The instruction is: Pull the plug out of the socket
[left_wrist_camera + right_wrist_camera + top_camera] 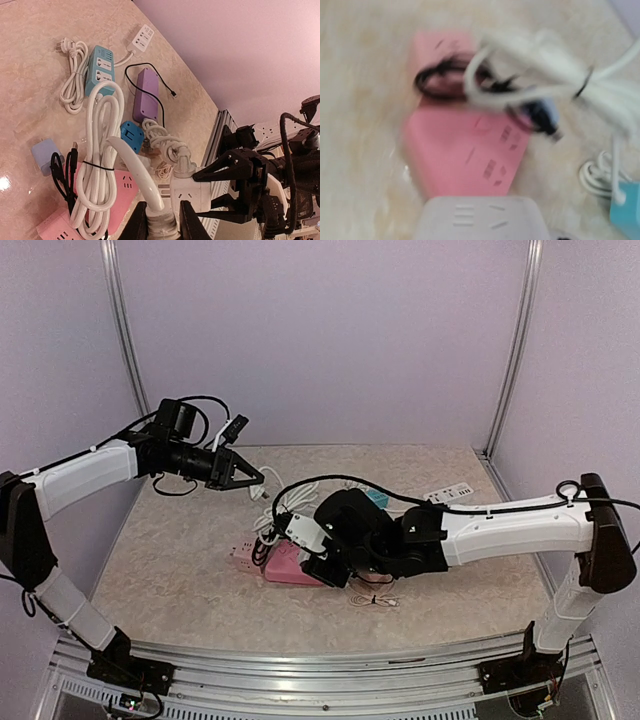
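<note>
My left gripper point(250, 478) is raised over the left of the table, shut on a white plug point(161, 222). The plug's thick white cable point(132, 160) arches away from my fingers point(136, 224). My right gripper point(302, 534) is shut on a white cube socket point(192, 192), with its black fingers point(225, 170) on either side of it. The same socket point(480, 220) fills the bottom of the blurred right wrist view. In the top view the two grippers are apart. The plug sits beside the socket, not in it.
Pink power strips point(290, 565) lie under the right gripper, with a tied white cable bundle point(97, 165) across them. Farther off are a teal strip point(102, 67), a purple strip point(146, 92), a blue adapter point(132, 135) and a white strip point(450, 492).
</note>
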Controlling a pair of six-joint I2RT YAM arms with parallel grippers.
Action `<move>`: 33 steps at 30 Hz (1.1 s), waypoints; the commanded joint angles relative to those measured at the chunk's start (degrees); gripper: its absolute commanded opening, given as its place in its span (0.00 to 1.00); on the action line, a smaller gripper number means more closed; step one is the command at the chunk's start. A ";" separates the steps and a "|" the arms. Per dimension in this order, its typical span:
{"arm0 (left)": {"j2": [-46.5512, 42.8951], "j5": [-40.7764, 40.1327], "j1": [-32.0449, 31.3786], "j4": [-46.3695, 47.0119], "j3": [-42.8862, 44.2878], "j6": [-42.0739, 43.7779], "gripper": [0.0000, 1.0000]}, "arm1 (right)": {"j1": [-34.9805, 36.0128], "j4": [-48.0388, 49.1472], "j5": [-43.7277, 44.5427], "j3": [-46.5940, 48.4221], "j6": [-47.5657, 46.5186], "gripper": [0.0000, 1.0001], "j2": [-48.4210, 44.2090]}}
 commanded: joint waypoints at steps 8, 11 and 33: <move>-1.06 -0.58 -0.05 1.42 1.27 0.68 0.00 | 1.64 0.35 9.76 1.77 1.50 0.00 -3.12; -1.18 -4.07 -0.05 0.68 1.27 0.80 0.00 | 0.80 0.57 12.71 1.92 4.74 0.00 -3.71; 17.18 -14.27 7.39 -7.08 5.79 -2.49 0.21 | -2.89 7.54 14.06 -3.93 14.64 0.00 -10.99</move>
